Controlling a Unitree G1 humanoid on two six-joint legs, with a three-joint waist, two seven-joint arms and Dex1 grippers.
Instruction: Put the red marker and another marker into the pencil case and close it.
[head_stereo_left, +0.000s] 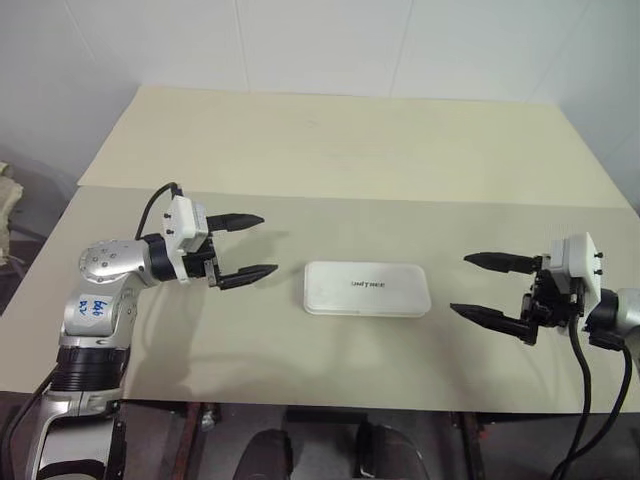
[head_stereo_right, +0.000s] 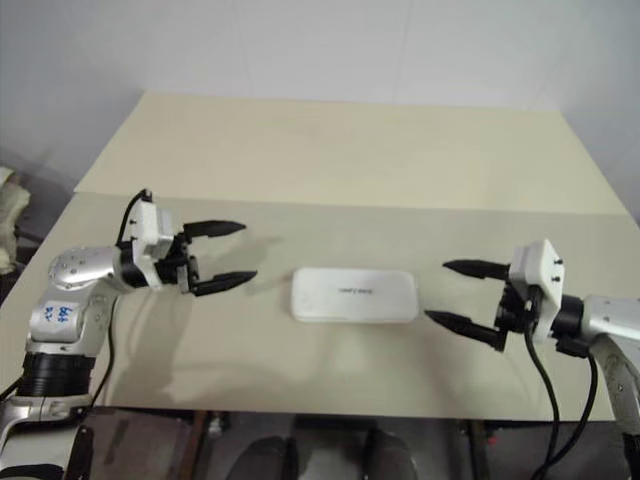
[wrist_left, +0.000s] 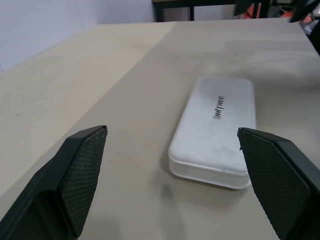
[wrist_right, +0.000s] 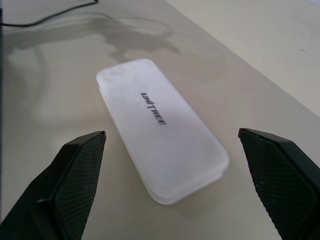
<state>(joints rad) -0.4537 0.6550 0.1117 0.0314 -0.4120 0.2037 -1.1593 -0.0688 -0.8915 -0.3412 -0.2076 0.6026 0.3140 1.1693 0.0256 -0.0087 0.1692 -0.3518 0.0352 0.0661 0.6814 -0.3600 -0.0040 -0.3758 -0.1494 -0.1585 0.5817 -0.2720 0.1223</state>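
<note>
The pencil case (head_stereo_left: 367, 288) lies shut and flat near the front edge of the beige surface (head_stereo_left: 340, 150), its lid with the "UNITREE" print facing up. The left gripper (head_stereo_left: 243, 245) hangs just off the case's left end, its arm bent at the elbow and reaching inward, roughly level, fingers (wrist_left: 82, 172) spread wide and holding nothing. The right gripper (head_stereo_left: 488, 287) mirrors it off the case's right end, a little nearer, angled slightly downward, its fingers (wrist_right: 80, 172) also spread apart and empty. Neither touches the case.
</note>
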